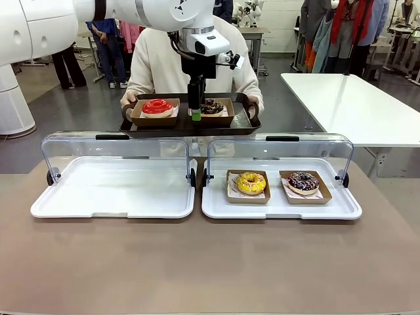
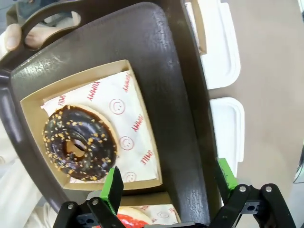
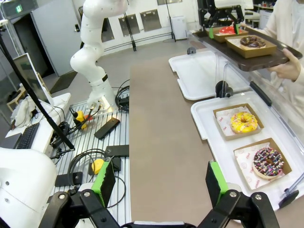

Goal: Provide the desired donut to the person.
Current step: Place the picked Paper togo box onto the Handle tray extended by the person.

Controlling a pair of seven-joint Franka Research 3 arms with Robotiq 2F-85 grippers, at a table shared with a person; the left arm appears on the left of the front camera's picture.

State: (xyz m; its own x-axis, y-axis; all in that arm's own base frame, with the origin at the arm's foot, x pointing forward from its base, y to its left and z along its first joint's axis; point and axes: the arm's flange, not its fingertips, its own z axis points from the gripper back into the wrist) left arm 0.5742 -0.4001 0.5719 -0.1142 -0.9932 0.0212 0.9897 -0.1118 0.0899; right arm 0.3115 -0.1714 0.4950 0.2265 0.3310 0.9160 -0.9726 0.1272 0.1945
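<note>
The person (image 1: 157, 59) at the far side holds a dark tray (image 1: 239, 121) by its handles. On it sit two cardboard boxes, one with a red donut (image 1: 157, 106) and one with a chocolate nut-sprinkled donut (image 1: 212, 106). My left gripper (image 1: 195, 113) hangs just over the tray between the two boxes. In the left wrist view that gripper (image 2: 168, 183) is open, the chocolate donut (image 2: 80, 142) in its box up-left of it, between the fingers bare tray (image 2: 156, 57) and parts of both boxes. My right gripper (image 3: 160, 183) is open, high above the near table edge.
Two white display trays with raised clear lids lie on the brown table. The left one (image 1: 111, 190) holds nothing. The right one (image 1: 279, 207) holds a yellow donut (image 1: 251, 183) and a dark sprinkled donut (image 1: 303, 182). A white table (image 1: 354, 105) stands back right.
</note>
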